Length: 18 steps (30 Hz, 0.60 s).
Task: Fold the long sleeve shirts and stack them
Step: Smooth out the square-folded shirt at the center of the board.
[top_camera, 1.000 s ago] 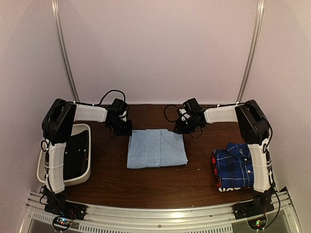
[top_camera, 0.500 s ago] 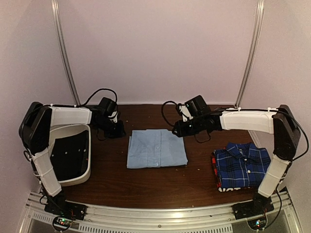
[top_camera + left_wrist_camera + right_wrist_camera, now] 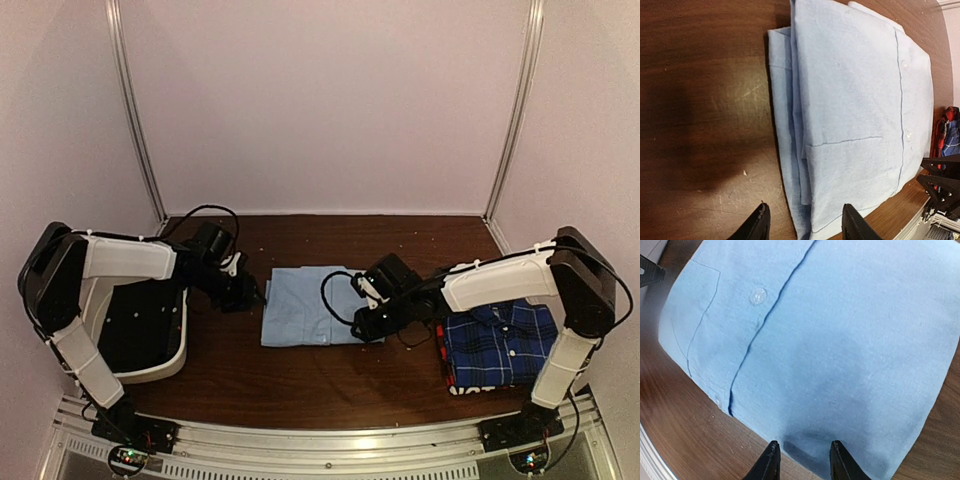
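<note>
A folded light blue long sleeve shirt (image 3: 305,305) lies flat mid-table, placket and buttons up. My left gripper (image 3: 256,294) hovers at its left edge, open; in the left wrist view its fingertips (image 3: 760,223) straddle that layered edge of the shirt (image 3: 855,110) and hold nothing. At the shirt's near right corner, my right gripper (image 3: 363,327) stands open. The right wrist view shows its jaws (image 3: 804,458) just above the cloth (image 3: 830,335), empty. A folded blue plaid shirt (image 3: 497,342) lies at the right on a red and black one (image 3: 441,350).
A white bin with black lining (image 3: 178,352) sits at the left, under my left arm. The brown table (image 3: 300,385) ends at a metal rail along the front. Pale walls close in the back and sides.
Both arms swung from the far side of the light blue shirt towards me. The left came to the shirt's left edge and opened its jaws. The right moved to the near right corner.
</note>
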Each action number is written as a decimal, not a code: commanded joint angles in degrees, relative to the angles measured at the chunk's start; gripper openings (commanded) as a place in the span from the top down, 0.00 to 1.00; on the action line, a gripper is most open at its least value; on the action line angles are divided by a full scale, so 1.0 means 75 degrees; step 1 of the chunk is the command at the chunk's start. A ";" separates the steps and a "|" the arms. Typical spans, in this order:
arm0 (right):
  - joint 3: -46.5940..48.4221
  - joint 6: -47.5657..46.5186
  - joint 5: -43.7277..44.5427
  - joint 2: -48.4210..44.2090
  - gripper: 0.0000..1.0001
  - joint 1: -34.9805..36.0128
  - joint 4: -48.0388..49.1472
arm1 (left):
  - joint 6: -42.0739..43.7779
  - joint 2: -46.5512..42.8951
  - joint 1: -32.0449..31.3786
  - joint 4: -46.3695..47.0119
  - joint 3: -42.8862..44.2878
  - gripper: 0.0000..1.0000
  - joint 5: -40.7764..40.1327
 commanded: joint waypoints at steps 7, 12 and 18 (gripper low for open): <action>-0.0510 0.0348 0.0342 0.0081 0.64 0.0193 0.0398 | 0.0005 0.0452 -0.0181 0.0499 -0.0013 0.47 0.0391; -0.0531 0.0403 0.0360 -0.0082 0.64 0.0203 0.0391 | 0.0066 0.0877 -0.0256 0.0502 0.0101 0.47 0.0303; -0.0526 0.0421 0.0409 -0.0330 0.64 0.0204 0.0341 | 0.0034 0.1202 -0.0373 0.0505 0.0349 0.50 0.0220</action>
